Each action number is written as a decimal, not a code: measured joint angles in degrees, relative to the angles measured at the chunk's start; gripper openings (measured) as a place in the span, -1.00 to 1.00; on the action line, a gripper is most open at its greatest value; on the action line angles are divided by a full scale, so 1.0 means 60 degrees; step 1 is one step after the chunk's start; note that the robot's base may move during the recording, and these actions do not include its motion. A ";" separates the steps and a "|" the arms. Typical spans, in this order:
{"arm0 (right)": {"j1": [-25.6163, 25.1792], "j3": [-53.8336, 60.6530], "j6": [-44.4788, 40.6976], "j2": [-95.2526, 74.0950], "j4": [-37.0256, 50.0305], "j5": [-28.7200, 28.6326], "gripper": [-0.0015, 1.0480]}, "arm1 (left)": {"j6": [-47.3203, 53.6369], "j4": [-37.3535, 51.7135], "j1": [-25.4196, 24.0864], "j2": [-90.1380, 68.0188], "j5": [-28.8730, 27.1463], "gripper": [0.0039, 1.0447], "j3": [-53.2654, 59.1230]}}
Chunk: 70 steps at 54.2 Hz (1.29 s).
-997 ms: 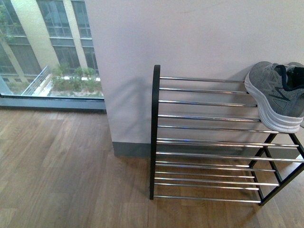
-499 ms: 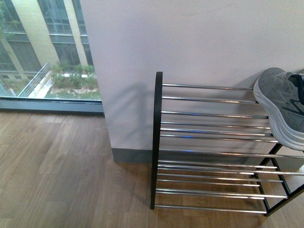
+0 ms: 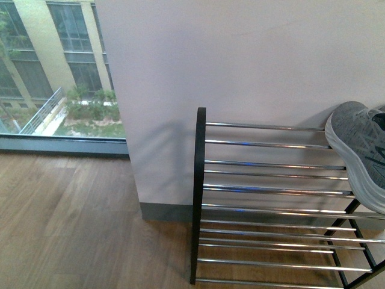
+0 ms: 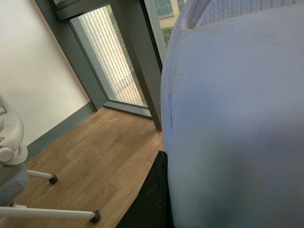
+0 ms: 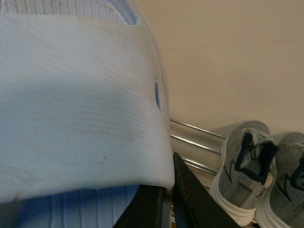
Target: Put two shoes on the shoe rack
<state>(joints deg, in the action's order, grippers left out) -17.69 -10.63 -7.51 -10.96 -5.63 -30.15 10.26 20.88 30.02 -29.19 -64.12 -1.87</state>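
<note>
While neither arm shows in the front view, each wrist camera is filled by a pale blue-white sandal held close to the lens; the left sandal [image 4: 237,123] covers most of the left wrist view, with a dark edge of the left hand [image 4: 152,199] just showing beneath it; the right sandal [image 5: 76,99] fills most of the right wrist view, and two dark fingers [image 5: 190,199] of the right hand [image 5: 164,204] sit tight against its lower edge; both hands appear closed on the sandals, though the tips are hidden behind them.

On the rack [image 3: 198,198], which stands on the wood floor [image 3: 66,223] against a white wall [image 3: 240,60], a grey sneaker [image 3: 361,153] lies on the top bars at the far right edge of the front view, toe toward the wall, cut off by the frame; the right wrist view shows two grey sneakers side by side on the chrome bars, the nearer one [image 5: 244,171] with its heel and navy collar facing the camera, the second [image 5: 287,185] just beside it and touching or nearly so.

A window [image 3: 54,66] beside the wall looks out on a building and greenery; a white chair base [image 4: 19,190] on castors stands on the floor in the left wrist view.
</note>
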 joint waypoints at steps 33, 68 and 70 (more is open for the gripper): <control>-0.0787 -0.0761 0.1253 -0.2903 0.1847 -0.0157 -0.97 | 0.0000 0.0000 0.0000 0.0000 0.0000 -0.97 0.0000; 0.4397 -0.3588 0.0812 -1.2582 0.6685 0.4688 -0.97 | 0.0000 0.0000 0.0000 0.0000 0.0000 -0.97 0.0000; 0.4448 -0.3850 0.0761 -1.3103 0.6757 0.4798 -0.97 | 0.0000 0.0000 0.0000 0.0000 0.0000 -0.97 0.0000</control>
<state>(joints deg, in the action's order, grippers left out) 8.99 -33.74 -2.94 -89.58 34.92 -1.37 10.26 20.88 30.02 -29.19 -64.12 -1.87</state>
